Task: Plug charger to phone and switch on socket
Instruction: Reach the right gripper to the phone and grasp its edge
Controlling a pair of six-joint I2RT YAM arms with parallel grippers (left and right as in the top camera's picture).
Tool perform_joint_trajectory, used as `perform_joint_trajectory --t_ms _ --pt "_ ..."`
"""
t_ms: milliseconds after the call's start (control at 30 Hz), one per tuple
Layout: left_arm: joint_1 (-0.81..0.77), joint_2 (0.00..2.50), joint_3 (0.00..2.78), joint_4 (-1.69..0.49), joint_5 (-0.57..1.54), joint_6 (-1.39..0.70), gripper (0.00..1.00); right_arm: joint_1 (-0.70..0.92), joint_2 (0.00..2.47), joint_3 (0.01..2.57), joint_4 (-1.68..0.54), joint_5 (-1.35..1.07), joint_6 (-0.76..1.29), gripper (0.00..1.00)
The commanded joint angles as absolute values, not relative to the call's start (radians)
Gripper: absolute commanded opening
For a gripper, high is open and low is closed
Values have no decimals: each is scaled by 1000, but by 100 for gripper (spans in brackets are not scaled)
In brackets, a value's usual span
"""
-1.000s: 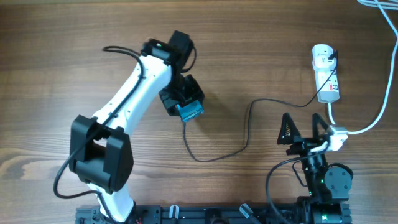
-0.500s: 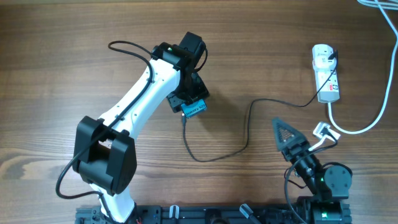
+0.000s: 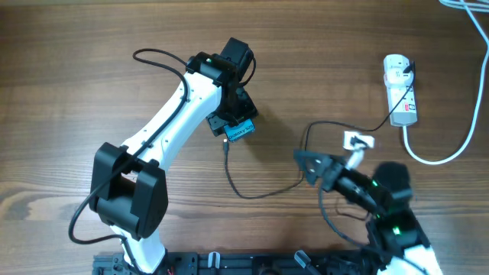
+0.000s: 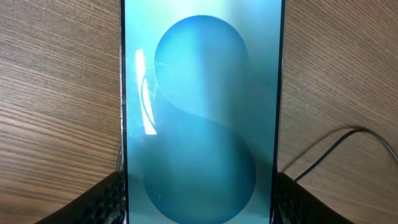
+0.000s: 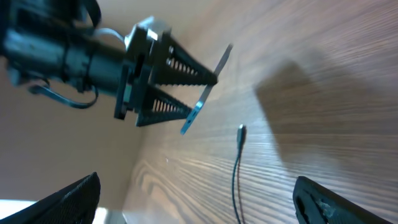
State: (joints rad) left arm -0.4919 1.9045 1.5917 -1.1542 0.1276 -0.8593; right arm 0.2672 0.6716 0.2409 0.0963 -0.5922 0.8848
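My left gripper [image 3: 235,124] is shut on the phone [image 3: 239,132], its fingers [image 4: 93,202] pressing both long edges of the turquoise screen [image 4: 202,112]. In the right wrist view the phone [image 5: 208,87] shows edge-on, held above the wood. The charger cable [image 3: 303,156] runs from the socket [image 3: 399,95] in a loop to its plug tip [image 3: 226,146], which lies on the table just below the phone. My right gripper [image 3: 328,150] is open beside the cable's loop, pointing left. Its fingers frame the plug tip [image 5: 241,130] from a distance.
A thick white lead [image 3: 458,145] curves from the socket toward the table's right edge. A black plug [image 3: 410,72] sits in the socket. The left arm's white body [image 3: 164,122] slants across the left half of the wooden table.
The right arm has swung left from the bottom right toward the cable loop, its jaws still wide. The left gripper shifted slightly up and right with the phone, then held still.
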Motion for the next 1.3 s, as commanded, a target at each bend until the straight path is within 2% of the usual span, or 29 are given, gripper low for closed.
perform_joint_trajectory --t_ms 0,100,367,467,700,967,1267 --pt "-494 1878 1610 -1151 118 -873 4 387 888 324 170 -489 845 99" --pt "-493 1877 1610 -1152 118 -874 4 456 1032 367 247 -445 871 94" --pt "-493 1878 1610 -1159 118 -926 4 553 1314 464 405 -376 949 87" --pt "-494 1877 1610 -1158 118 -935 4 563 1361 481 429 -373 973 85" --pt "-494 1878 1610 -1158 118 -955 4 593 1465 541 467 -358 1025 73" --pt "-494 1877 1610 -1158 118 -956 4 619 1567 615 464 -319 1078 68" --pt "-495 1877 1610 -1150 102 -1009 4 619 1574 623 471 -265 1180 52"
